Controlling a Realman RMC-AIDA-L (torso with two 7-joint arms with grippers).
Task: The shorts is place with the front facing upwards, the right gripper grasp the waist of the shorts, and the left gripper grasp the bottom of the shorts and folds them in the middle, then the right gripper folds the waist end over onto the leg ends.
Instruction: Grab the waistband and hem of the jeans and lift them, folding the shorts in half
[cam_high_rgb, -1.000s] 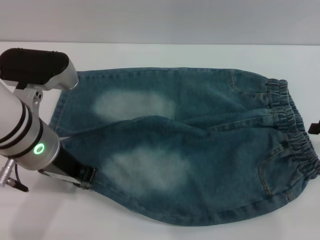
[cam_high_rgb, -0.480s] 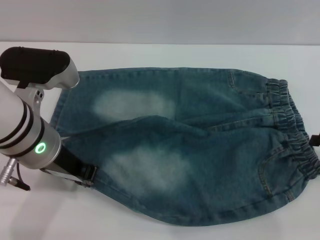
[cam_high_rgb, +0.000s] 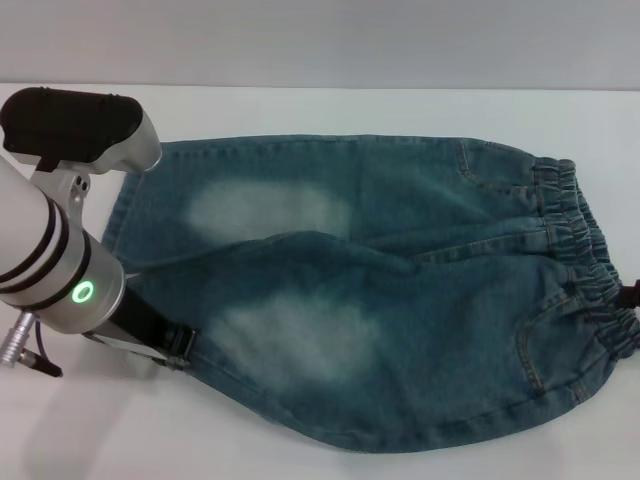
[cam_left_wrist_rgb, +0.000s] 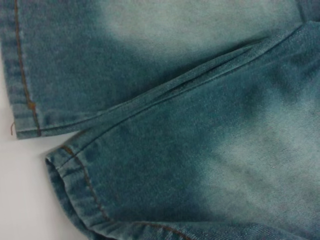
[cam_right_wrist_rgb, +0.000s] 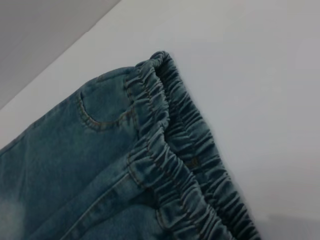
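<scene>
On the white worktop (cam_high_rgb: 330, 110) the shorts (cam_high_rgb: 400, 300) lie flat, front up, legs toward the robot's left and waist toward its right. Nearest the camera, the left gripper (cam_high_rgb: 165, 345) sits low at the near leg's hem (cam_high_rgb: 185, 352), its dark tip touching or just beside the cloth edge; whether its fingers are spread or closed cannot be told. The left wrist view looks straight down on both hems (cam_left_wrist_rgb: 65, 170), the near one slightly curled up from the worktop, the far one flat, with the inseam fold running between them.

The step in hand appears to be taking hold at both ends before the lengthwise fold. To do it well, the left fingers need a firm hold on the near leg's edge by the hem, so that the leg lifts as one sheet.

At the far right edge, only a dark sliver of the right gripper (cam_high_rgb: 630, 293) shows just beside the waistband (cam_high_rgb: 600, 300); its finger state cannot be told either. The right wrist view shows the gathered band (cam_right_wrist_rgb: 185, 160) lying on the worktop, ungripped as far as can be seen. It should bite the near part of the band squarely, matching the left side, so the fold line runs straight along the crotch.
</scene>
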